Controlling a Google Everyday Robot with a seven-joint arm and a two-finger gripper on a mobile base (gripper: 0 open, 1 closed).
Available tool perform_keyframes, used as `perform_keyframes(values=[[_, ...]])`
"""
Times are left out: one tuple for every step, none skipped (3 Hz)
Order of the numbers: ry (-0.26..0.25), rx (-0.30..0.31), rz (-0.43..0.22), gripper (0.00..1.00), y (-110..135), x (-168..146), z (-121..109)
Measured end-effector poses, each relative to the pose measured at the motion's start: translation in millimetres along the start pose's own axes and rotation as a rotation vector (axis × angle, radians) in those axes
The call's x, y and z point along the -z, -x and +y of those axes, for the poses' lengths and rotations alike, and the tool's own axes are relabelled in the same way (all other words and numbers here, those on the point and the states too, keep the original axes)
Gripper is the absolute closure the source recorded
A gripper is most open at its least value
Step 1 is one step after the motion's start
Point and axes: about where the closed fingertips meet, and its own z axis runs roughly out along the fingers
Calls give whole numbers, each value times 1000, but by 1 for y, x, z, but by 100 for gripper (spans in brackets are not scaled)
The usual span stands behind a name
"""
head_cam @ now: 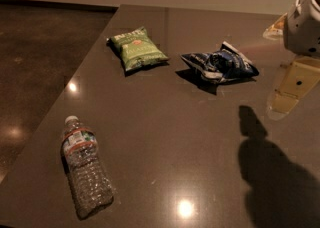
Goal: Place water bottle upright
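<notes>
The water bottle (85, 167) lies on its side near the front left corner of the dark table (165, 137). It is clear and ribbed, with a red-striped label band. Its white cap (72, 120) points away from me toward the back. My gripper (304, 22) shows as a white body with pale yellow fingers at the upper right edge, above the table. It is far from the bottle, and nothing is seen in it.
A green snack bag (137, 48) lies at the back left and a crumpled dark blue snack bag (220, 66) at the back centre. The table's left edge runs diagonally, with dark floor (35, 62) beyond. The arm's shadow (272, 172) falls front right.
</notes>
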Motion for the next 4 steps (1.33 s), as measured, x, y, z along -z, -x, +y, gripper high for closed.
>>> perform_keyframes(values=[[0, 0, 0, 0, 0, 0, 0], [40, 36, -1, 0, 14, -1, 14], [118, 32, -49, 0, 39, -5, 42], [164, 17, -100, 0, 79, -7, 81]])
